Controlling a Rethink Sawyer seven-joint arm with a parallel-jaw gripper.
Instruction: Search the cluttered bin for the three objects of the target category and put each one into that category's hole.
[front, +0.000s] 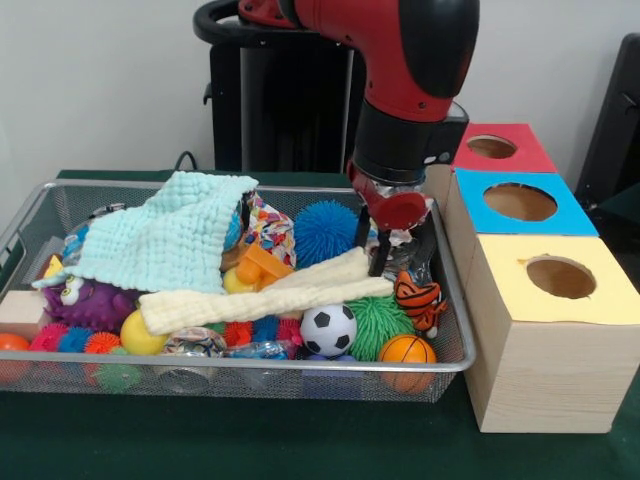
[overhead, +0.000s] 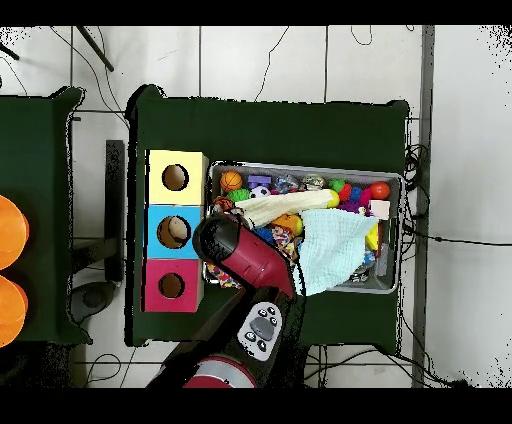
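Note:
The silver wire mesh bin is full of toys; it also shows in the overhead view. An orange tiger-striped soft toy lies at its right end, against the mesh wall. My gripper reaches down into the bin just left of and above the tiger toy, open, with nothing held. The red-topped box's hole is behind, past the bin's right end, and shows in the overhead view. The plain tan-orange toy is hidden. In the overhead view the arm covers the gripper.
Blue-topped and yellow-topped boxes stand in a row with the red one. In the bin lie a pale blue cloth, a cream cloth strip, a soccer ball, a basketball-patterned ball, and green and blue spiky puffs.

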